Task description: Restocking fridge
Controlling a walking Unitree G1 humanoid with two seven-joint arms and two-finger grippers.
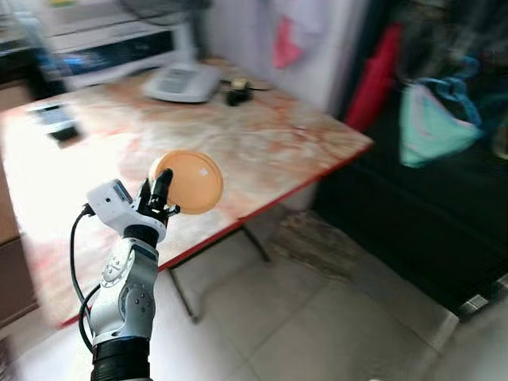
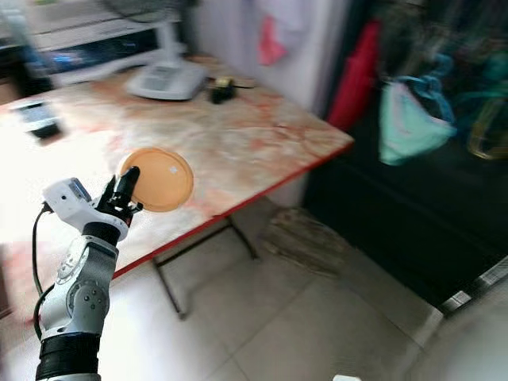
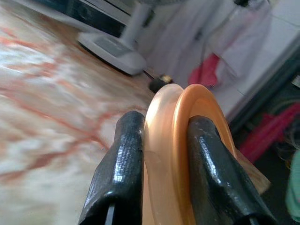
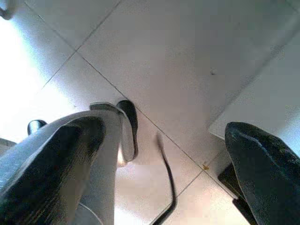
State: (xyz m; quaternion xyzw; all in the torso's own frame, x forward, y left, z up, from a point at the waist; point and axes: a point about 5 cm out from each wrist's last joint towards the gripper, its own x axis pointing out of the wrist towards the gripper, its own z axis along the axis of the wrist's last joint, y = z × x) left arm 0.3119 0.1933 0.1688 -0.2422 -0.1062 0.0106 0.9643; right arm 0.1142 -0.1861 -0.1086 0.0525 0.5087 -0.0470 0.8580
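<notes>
My left gripper [image 1: 161, 190] is raised over the near edge of a marble-patterned table [image 1: 262, 143] and is shut on a round orange lidded container [image 1: 190, 181], held on edge. The left wrist view has the container [image 3: 187, 140] clamped between both black fingers [image 3: 119, 168]. My right gripper [image 4: 159, 154] hangs over the tiled floor [image 4: 178, 61], its fingers wide apart with nothing between them.
A white fan base [image 1: 184, 82], a small dark object [image 1: 236, 93] and a phone-like item [image 1: 57, 121] lie on the table. Red and teal bags [image 1: 432, 119] hang against a dark area at the right. A woven mat [image 1: 309, 238] lies on the floor by the table.
</notes>
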